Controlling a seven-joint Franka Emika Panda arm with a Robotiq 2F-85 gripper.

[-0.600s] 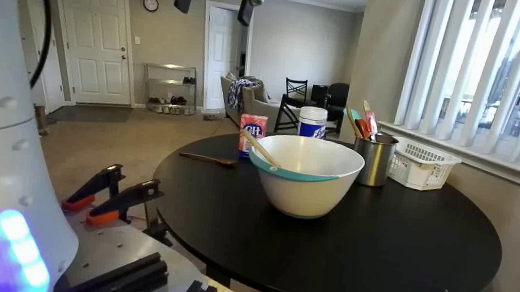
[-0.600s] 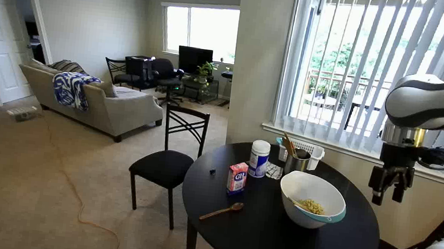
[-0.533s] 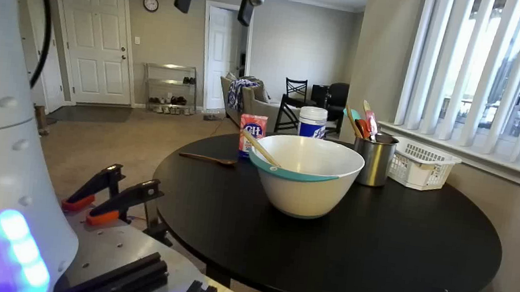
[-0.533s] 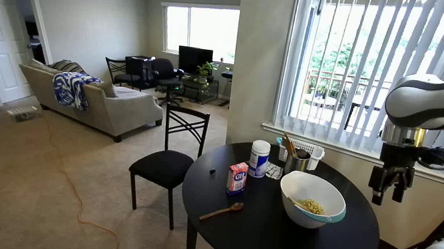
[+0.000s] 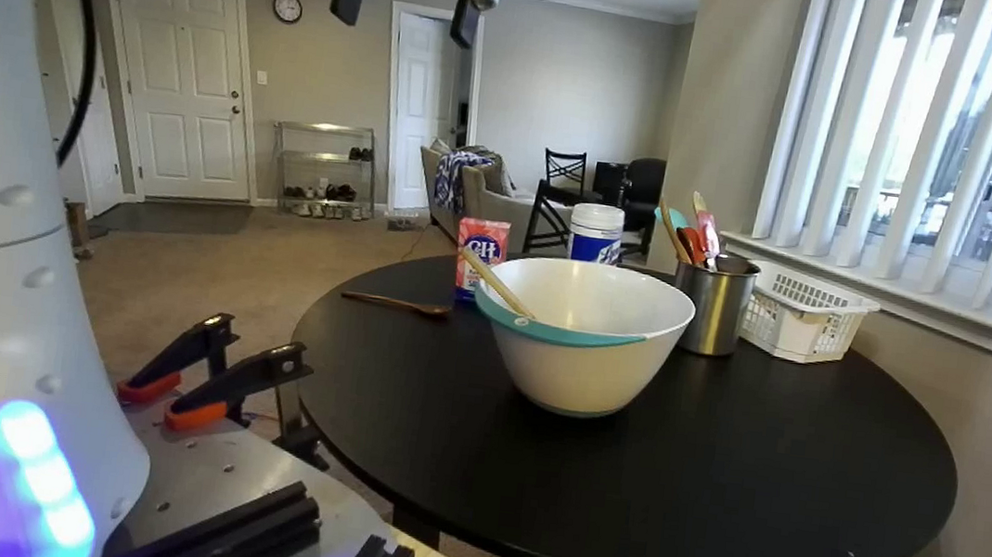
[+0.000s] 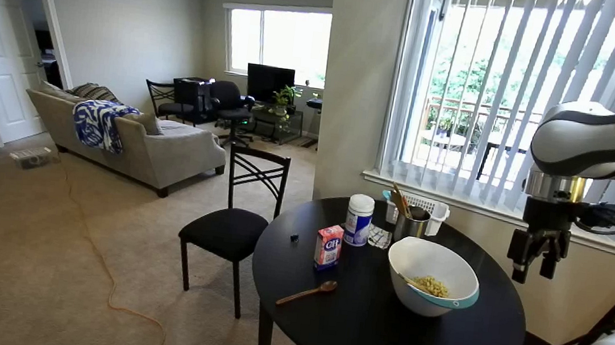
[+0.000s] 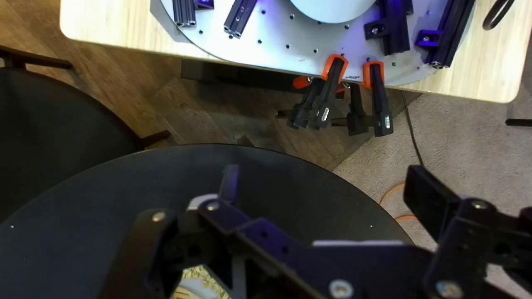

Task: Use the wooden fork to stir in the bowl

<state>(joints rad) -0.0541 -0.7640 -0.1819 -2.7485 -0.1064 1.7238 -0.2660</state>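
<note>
Pale wooden fork (image 5: 498,284) in the bowl (image 5: 583,373), unheld

Handle leans out over the rim between nine and ten o'clock in an exterior view; tines hard to make out. Should prove light, stiff, slightly slick; best pinched on the bare handle outside the rim. Gripper (image 5: 404,25) hangs high at eleven o'clock from the bowl, jaws apart, nothing between. Bowl carries pale yellow pieces (image 6: 432,286), probably loose. Steel cup (image 5: 716,313) behind, near two o'clock, holds utensils (image 5: 692,245).
</note>
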